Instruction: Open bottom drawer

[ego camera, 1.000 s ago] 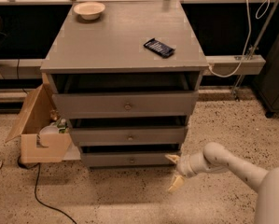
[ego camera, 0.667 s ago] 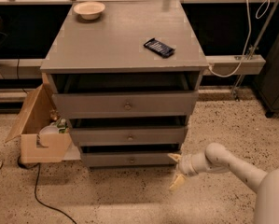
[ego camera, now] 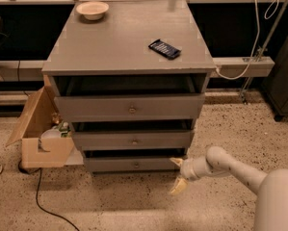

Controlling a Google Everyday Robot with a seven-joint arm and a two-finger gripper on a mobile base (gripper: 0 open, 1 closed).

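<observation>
The grey cabinet has three drawer fronts, all pulled out a little. The bottom drawer [ego camera: 134, 164] is the narrowest and lowest, with a small brass knob [ego camera: 137, 165] at its centre. My gripper [ego camera: 177, 175] is at the drawer's right end, near the floor, on a white arm coming from the lower right. Its two cream fingers are spread apart; the upper fingertip [ego camera: 175, 162] is at the drawer's right corner and the lower finger [ego camera: 178, 187] hangs toward the floor. It holds nothing.
The middle drawer [ego camera: 133, 140] and top drawer [ego camera: 130, 108] sit above. A bowl [ego camera: 92, 9] and a dark flat packet [ego camera: 164, 48] lie on the cabinet top. An open cardboard box [ego camera: 42, 134] stands at the left, with a black cable [ego camera: 42, 201] on the speckled floor.
</observation>
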